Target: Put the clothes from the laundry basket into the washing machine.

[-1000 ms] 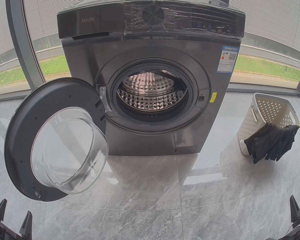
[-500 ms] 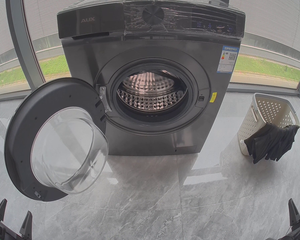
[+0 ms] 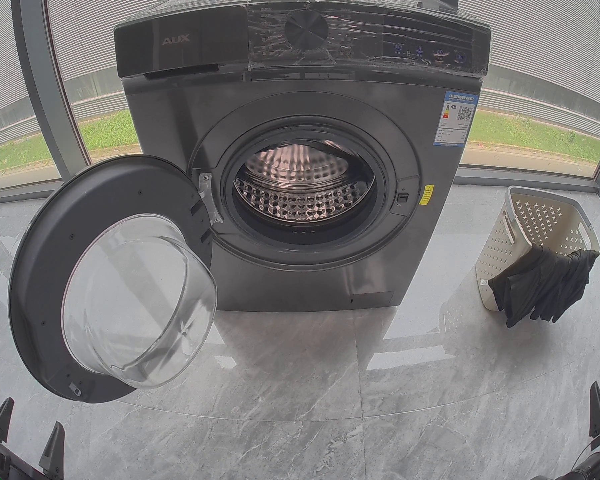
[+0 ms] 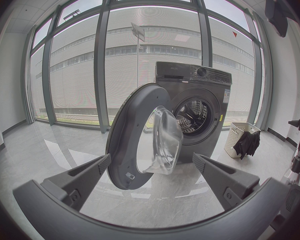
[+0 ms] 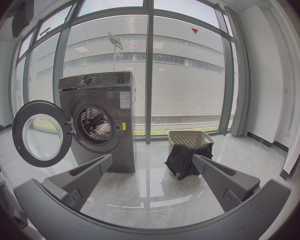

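found washing machine at centre of the scene: grey, front-loading, standing on pale marbled floor before tall windows. noted round door standing fully open toward the robot's left, hinged at the left of the opening, with clear glass bowl bulging from its inner face. observed drum exposed and lit, with perforated metal wall in plain sight.

recorded round dial at the middle of the top panel, under wrinkled clear film. recorded blue-and-white label at upper right of the front face and small yellow sticker just beside the right edge of the door opening.

located laundry basket on the floor to the right of the machine: white, perforated, upright, near the machine's right side but apart from it. found dark clothes draped over the basket's near rim, upper part lying inside the basket, remainder hanging down the outer wall. could not tell contact between hanging hem and floor.

located left gripper low at near left, facing the open door and well apart from it; fingers spread wide, gripping nothing. located right gripper low at near right, facing both machine and basket from a distance; fingers spread wide likewise, gripping nothing. noted both grippers well apart from clothes and basket.
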